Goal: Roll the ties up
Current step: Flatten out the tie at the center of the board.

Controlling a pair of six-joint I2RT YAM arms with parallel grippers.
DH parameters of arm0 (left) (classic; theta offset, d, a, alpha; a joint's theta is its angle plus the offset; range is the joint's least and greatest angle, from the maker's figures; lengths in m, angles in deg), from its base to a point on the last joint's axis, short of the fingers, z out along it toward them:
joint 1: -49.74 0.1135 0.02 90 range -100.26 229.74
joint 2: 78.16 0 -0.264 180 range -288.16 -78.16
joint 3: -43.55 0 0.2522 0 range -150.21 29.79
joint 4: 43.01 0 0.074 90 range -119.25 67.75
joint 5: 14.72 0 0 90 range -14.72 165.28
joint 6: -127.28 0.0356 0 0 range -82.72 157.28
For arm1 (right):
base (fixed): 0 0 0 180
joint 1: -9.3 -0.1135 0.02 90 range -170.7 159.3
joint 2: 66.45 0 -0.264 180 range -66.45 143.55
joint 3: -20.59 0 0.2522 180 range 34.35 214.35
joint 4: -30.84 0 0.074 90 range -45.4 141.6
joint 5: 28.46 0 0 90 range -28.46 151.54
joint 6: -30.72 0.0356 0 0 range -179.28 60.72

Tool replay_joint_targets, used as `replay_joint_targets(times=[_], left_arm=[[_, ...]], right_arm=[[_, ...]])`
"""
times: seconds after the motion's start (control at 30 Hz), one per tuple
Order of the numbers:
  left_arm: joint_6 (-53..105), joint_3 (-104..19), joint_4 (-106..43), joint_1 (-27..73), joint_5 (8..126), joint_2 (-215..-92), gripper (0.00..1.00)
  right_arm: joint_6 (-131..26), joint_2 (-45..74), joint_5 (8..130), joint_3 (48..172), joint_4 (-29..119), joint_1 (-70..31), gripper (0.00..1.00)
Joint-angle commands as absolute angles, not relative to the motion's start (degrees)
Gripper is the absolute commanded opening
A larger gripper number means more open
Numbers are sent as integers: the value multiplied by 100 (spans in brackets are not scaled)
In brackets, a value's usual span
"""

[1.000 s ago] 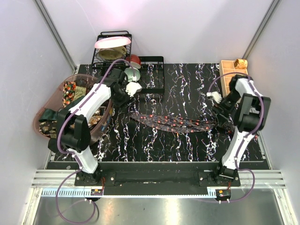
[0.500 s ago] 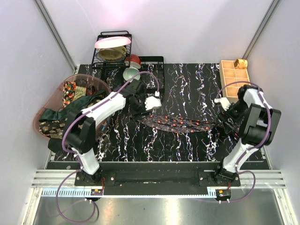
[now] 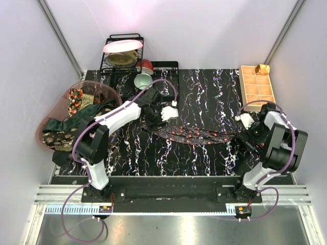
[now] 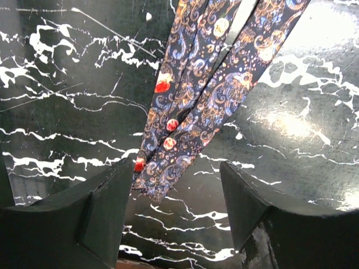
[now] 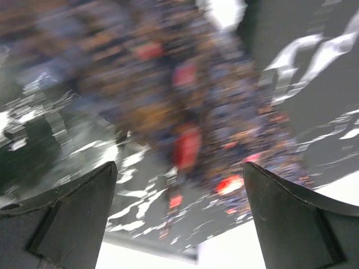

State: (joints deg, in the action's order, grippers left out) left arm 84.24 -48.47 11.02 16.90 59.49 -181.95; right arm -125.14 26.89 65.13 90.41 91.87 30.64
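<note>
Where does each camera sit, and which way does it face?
Top: above and behind the bases, looking down on the table, both arms and the tie.
Left wrist: on the left gripper, looking down at the tie's pointed end between its open fingers.
Right wrist: on the right gripper, blurred, looking down at tie fabric.
All three share the tie.

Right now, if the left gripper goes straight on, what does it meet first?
Probably the end of the tie, lying on the table right ahead of the open left gripper; the gap is unclear.
</note>
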Motion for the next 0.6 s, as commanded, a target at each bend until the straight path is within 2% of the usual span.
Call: replay_joint_targets(times=[0.0, 0.13, 0.17, 0.23, 0.27, 0.33, 0.37, 0.5, 0.57], left_arm=[[8369, -4712, 872, 1669, 5770, -17994, 67], [8369, -4597, 828, 1669, 5744, -17915, 66], [8369, -4580, 828, 1660, 5744, -17906, 66], [8404, -4588, 837, 1660, 5753, -17897, 66], [8422, -4597, 854, 1660, 5770, -17889, 66], [8465, -4615, 880, 1660, 5779, -17871, 66], [8483, -4615, 959, 1660, 5788, -17828, 65], [8518, -4405, 1065, 1669, 5700, -17538, 64], [8527, -4272, 1056, 1660, 5674, -17362, 64]], right_arm=[[-12616, 2935, 6408, 9394, 8451, 3171, 97], [-12748, 3173, 6417, 9289, 8266, 3180, 88], [-12818, 3242, 6382, 9263, 8336, 3180, 79], [-12897, 3401, 6356, 9297, 8520, 3188, 61], [-13028, 3454, 6434, 9480, 9086, 3206, 38], [-13413, 3603, 6775, 10015, 10010, 3276, 8], [-13616, 3595, 6899, 10201, 11059, 3337, 0], [-14417, 3489, 7050, 10878, 13640, 3364, 0], [-14390, 3376, 6701, 10697, 13847, 3347, 0]])
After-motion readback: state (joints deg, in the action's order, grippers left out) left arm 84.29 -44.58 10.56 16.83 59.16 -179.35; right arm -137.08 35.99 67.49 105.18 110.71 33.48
